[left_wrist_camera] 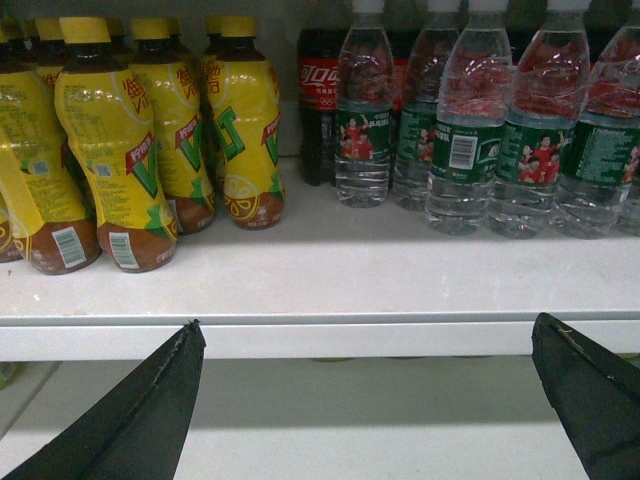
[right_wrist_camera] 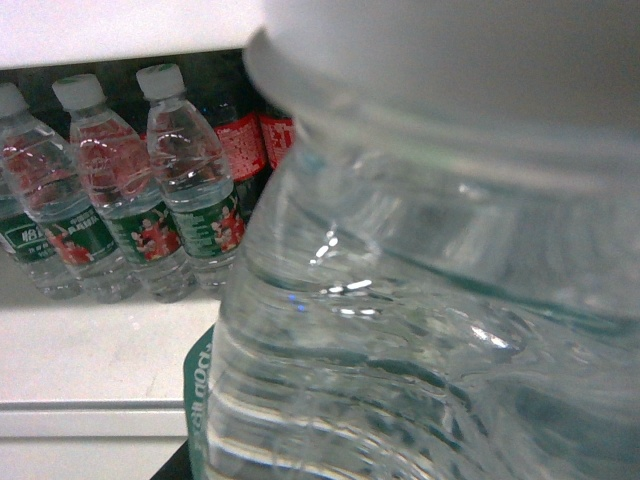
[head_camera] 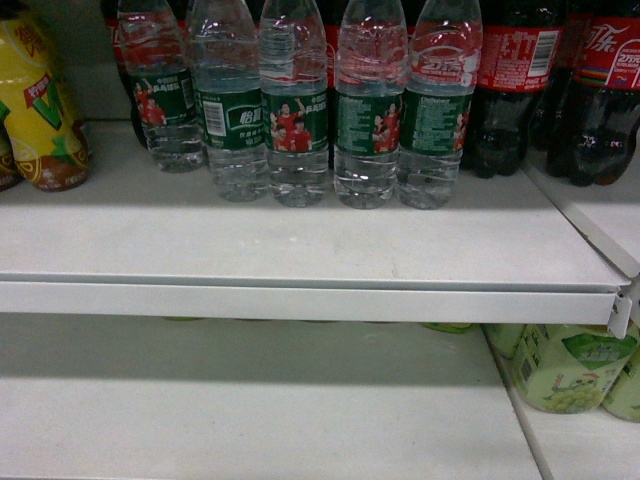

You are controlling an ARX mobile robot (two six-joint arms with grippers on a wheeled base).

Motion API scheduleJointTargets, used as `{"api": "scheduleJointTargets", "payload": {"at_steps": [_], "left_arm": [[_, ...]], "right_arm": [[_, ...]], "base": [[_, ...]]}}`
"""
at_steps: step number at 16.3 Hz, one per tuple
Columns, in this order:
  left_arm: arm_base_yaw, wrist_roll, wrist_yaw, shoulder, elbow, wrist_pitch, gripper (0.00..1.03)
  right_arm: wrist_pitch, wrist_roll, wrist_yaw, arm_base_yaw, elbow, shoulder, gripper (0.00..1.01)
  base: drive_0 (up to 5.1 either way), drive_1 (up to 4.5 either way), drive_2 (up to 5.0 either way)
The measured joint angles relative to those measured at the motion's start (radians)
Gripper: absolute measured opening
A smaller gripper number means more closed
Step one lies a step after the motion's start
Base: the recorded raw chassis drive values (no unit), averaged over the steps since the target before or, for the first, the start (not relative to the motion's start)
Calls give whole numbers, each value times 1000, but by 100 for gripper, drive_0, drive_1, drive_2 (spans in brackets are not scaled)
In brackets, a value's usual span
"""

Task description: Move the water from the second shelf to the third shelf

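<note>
Risks a slip or a knock from here: smooth ribbed plastic, a full load of water, and a crowded row of matching bottles (head_camera: 300,110) beside dark cola bottles (head_camera: 515,80) on the upper shelf (head_camera: 300,250), easily toppled if clipped on the way to the lower shelf (head_camera: 250,420). Pictured filling the right wrist view: water bottle (right_wrist_camera: 420,330), hard up against the camera, off the shelf, presumably inside the right claw. No fingers clearly shown, so impossible to tell whether clenched. Spread wide and empty before the shelf edge: left gripper (left_wrist_camera: 367,322), facing yellow tea bottles (left_wrist_camera: 120,140).
</note>
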Motion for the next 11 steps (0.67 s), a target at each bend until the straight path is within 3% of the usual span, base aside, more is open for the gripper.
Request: {"api": "scheduleJointTargets", "payload": {"at_steps": [3,8,11], "left_arm": [[0,0,0,0,0,0,98],[0,0,0,0,0,0,98],[0,0,0,0,0,0,98]], "right_arm": [[-74,25,-72,6,-1,-109,44],[-156,36,-127,60,-1,-142,43],[-172,51,-149,64,-5,-152,43]], "base": [[0,0,0],[0,0,0],[0,0,0]]}}
